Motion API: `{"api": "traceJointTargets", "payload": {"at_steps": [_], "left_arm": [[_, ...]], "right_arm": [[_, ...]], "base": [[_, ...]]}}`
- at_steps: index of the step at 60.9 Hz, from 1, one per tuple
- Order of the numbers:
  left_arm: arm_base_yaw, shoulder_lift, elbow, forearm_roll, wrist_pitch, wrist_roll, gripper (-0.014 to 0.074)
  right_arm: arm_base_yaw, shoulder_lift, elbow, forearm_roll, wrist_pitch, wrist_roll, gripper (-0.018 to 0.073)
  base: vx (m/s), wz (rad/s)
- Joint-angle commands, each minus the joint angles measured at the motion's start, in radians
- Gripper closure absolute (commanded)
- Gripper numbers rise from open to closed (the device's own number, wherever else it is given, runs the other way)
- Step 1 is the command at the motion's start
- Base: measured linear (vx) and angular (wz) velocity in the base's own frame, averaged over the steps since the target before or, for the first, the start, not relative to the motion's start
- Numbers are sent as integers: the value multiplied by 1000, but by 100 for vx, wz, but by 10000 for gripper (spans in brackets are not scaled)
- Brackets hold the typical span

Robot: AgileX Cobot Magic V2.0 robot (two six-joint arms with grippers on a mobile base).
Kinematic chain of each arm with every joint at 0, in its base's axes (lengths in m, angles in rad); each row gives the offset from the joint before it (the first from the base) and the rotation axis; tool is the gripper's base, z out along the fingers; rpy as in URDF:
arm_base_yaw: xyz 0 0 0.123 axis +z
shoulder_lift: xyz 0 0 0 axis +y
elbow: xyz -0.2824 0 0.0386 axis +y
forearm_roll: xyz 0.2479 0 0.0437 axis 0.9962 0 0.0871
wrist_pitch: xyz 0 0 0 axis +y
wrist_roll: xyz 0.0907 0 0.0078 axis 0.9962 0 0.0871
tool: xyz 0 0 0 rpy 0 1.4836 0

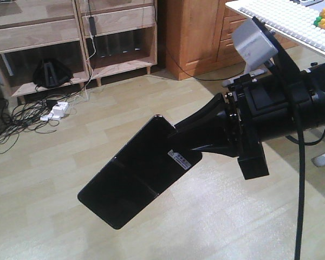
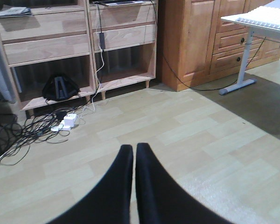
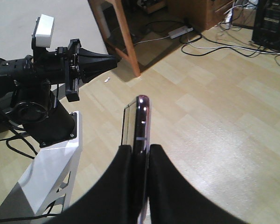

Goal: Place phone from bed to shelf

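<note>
Right end effector point(image 3: 140, 149) tight around phone point(image 3: 141, 119); left end effector point(image 2: 134, 147) closed, empty.

A lived-in home room — pale plank floor point(image 2: 191, 135), a light-wood shelving unit point(image 2: 46, 46) with drawers, an orange-brown cabinet point(image 2: 191, 42), a white table point(image 2: 256, 21), and tangled cables point(image 2: 32, 130) at the shelving's foot.

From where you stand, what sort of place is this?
Probably a home-style room, maybe a bedroom: a pale-wood shelving unit with drawers, an orange-brown wooden cabinet, and a light wood-plank floor with tangled black cables.
</note>
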Motion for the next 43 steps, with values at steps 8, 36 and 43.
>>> {"api": "traceJointTargets", "payload": {"at_steps": [8, 36, 43], "left_arm": [[-4, -7, 2, -10, -73, -4, 596], [-4, -7, 2, -10, -73, -4, 596], [-4, -7, 2, -10, -73, -4, 596]], "right_arm": [[-1, -29, -23, 94, 61, -7, 561], [-1, -29, -23, 94, 61, -7, 561], [-1, -29, -23, 94, 61, -7, 561]], "base": [[37, -9], [37, -6], [36, -7]]}}
